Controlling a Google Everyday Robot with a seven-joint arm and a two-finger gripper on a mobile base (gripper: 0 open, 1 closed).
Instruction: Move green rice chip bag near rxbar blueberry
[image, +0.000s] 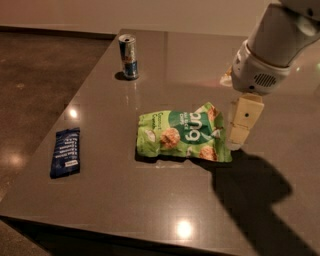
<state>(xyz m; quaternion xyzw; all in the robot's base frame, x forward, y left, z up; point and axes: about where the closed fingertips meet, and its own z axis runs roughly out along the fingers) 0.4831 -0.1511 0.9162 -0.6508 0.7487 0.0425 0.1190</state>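
Note:
The green rice chip bag (180, 135) lies flat near the middle of the dark table (150, 205); it is light green with a dark green band, white letters and round tan chips. The rxbar blueberry (66, 151), a small dark-blue bar with white text, lies flat near the table's left edge, well apart from the bag. My gripper (236, 142) hangs from the white arm (272, 47) at the upper right, with its tip well above the table beside the bag's right edge. It holds nothing that I can see.
A blue and silver drink can (129, 56) stands upright at the back left of the table. The table's left edge runs diagonally past the bar, with dark floor (35, 80) beyond. The arm's shadow (250, 185) falls at the right front.

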